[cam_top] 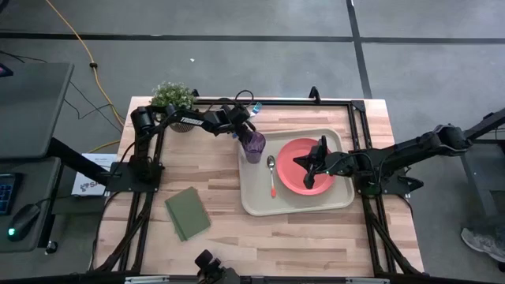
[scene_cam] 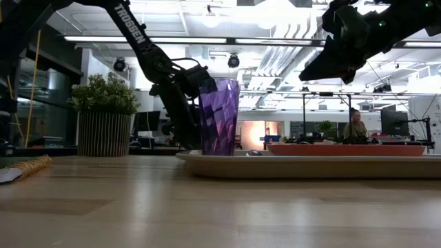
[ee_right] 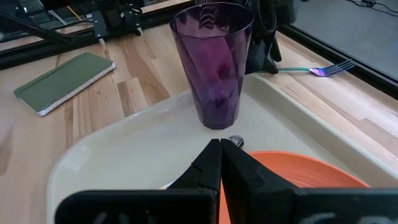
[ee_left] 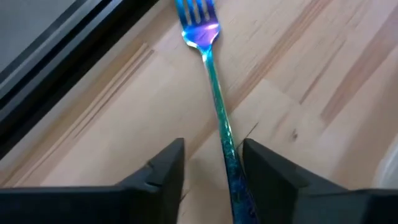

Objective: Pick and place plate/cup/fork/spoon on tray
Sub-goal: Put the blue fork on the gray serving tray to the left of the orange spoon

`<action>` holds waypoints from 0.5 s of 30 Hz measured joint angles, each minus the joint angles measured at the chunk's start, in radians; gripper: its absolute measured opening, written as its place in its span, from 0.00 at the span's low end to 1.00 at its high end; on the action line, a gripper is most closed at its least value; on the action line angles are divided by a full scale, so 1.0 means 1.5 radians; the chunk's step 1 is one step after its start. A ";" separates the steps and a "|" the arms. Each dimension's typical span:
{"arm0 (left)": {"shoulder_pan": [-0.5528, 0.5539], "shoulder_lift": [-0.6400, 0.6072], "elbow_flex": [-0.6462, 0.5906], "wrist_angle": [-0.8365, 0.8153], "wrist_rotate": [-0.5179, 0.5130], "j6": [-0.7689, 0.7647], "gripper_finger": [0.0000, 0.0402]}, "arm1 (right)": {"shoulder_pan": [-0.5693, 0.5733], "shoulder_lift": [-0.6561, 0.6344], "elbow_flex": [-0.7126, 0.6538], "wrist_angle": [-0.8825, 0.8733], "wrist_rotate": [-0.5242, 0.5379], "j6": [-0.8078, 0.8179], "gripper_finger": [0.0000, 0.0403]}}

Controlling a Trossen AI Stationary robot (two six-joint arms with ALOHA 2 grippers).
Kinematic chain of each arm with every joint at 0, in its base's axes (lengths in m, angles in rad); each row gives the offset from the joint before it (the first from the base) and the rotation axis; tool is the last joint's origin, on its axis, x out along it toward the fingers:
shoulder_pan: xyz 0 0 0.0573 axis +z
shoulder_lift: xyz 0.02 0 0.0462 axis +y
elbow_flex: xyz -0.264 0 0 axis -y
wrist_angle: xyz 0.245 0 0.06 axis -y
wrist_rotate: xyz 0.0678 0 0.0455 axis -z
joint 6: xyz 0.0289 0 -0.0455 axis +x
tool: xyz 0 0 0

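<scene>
Fork (ee_left: 214,93) — slim, iridescent blue-green — between left end effector's (ee_left: 211,168) parted fingers.

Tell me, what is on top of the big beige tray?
On the tray stand the purple cup, the orange-red plate and the spoon between them. The right end effector hovers above the plate, covering part of it. The fork lies on the wooden table instead.
</scene>
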 joint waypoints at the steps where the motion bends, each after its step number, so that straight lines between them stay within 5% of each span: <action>1: 0.000 0.000 0.000 -0.005 -0.003 0.000 0.31 | 0.000 0.000 0.000 0.000 0.000 0.000 0.00; 7: -0.006 -0.003 0.002 -0.053 -0.023 0.061 0.03 | 0.000 0.000 0.000 0.000 -0.010 0.015 0.00; 15: -0.003 -0.060 -0.001 -0.084 -0.051 0.076 0.00 | 0.000 0.000 0.000 0.000 -0.019 0.003 0.00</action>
